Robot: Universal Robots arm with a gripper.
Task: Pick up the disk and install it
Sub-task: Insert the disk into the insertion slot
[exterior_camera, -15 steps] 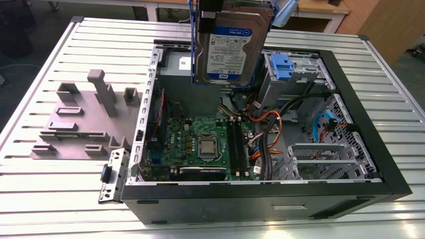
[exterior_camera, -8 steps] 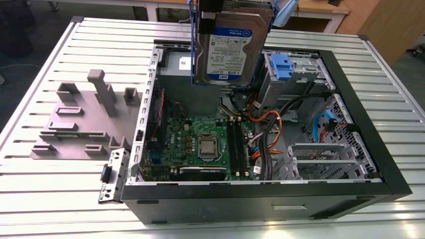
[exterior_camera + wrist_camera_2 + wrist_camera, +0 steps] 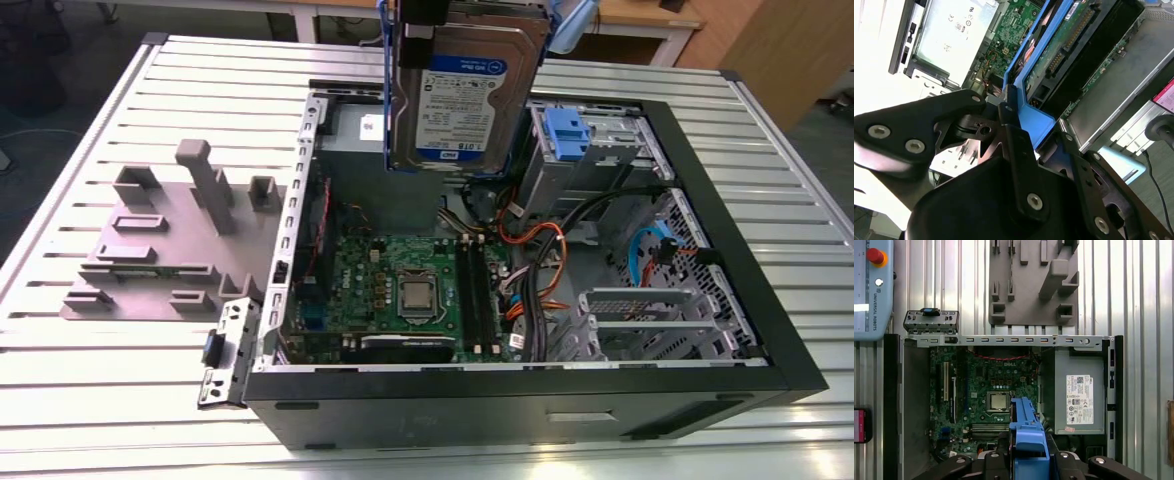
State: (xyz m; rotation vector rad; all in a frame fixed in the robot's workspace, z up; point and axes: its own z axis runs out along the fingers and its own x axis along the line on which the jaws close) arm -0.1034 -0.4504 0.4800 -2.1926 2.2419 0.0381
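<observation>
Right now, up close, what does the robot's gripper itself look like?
The gripper is matte black. It is built from broad, rounded link plates hinged together and dotted with round silver screw heads. The links narrow to slim, flat black fingers.

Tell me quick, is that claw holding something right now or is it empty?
Gripper: jaws shut on the disk, held above the open computer case.
</observation>
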